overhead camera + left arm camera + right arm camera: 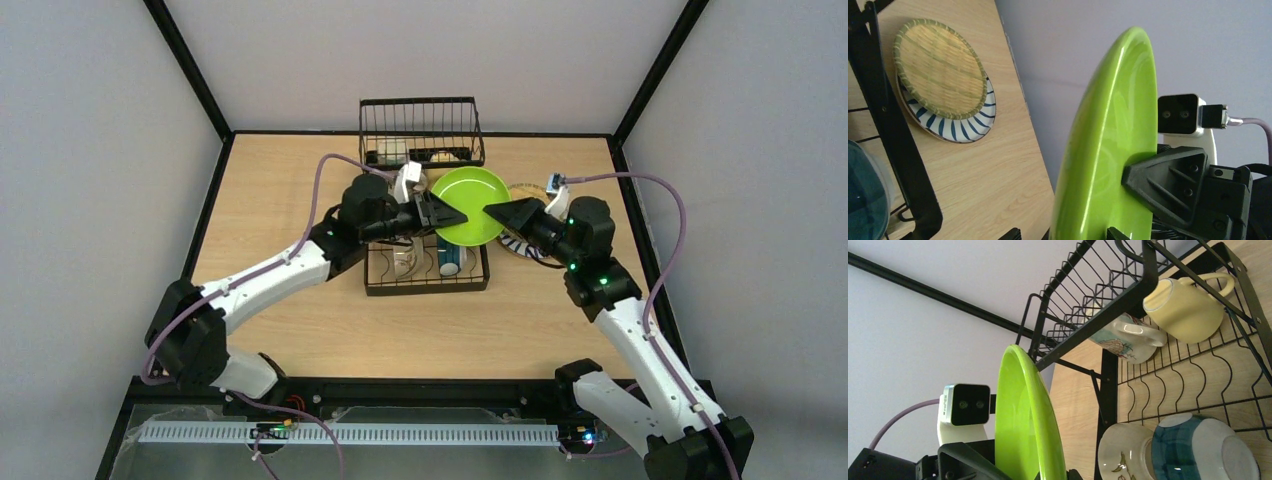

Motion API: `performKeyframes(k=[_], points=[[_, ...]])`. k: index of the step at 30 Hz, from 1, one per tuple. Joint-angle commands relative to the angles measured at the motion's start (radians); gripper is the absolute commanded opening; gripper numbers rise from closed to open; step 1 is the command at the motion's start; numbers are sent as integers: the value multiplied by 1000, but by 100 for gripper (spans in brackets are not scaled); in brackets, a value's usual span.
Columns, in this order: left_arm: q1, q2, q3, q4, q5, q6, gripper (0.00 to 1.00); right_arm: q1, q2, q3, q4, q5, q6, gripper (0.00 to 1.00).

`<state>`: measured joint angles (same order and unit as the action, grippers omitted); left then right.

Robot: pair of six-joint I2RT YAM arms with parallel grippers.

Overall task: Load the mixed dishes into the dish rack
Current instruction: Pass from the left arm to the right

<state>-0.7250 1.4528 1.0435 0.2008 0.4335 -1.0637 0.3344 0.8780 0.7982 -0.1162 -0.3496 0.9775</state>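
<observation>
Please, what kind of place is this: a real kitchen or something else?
Probably a robot test cell, not a kitchen: a wooden table boxed in by plain grey walls and black frame posts, with a wire dish rack set on it.

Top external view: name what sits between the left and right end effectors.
In that view, the lime green plate, nearly flat, spans the gap from left end effector to right end effector.

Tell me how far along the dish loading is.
Done: two mugs and two bowls are in the dish rack, pale yellow mug and printed mug under its raised basket, cream bowl and blue-patterned bowl in front. In hand: the right gripper clamps the lime green plate by its rim; the left gripper is open. Left: racking it, plus the tan plate on the striped plate beside the rack.
</observation>
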Motion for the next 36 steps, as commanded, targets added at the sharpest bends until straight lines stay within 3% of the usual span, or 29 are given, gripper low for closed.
performKeyframes(k=[1,9,17,25,36], points=[[9,-62,30,-105,-83,40,97,5,-19,66,-23,-6,-23,0],[70,-180,-21,-259,-243,18,99,5,-5,133,-69,15,-78,0],[180,-323,-72,-376,-282,9,99,4,89,233,-64,67,-165,0],[278,-481,-68,-574,-259,137,99,4,362,564,-89,158,-361,0],[286,-577,-74,-773,-367,278,99,28,751,1031,-162,306,-680,0]])
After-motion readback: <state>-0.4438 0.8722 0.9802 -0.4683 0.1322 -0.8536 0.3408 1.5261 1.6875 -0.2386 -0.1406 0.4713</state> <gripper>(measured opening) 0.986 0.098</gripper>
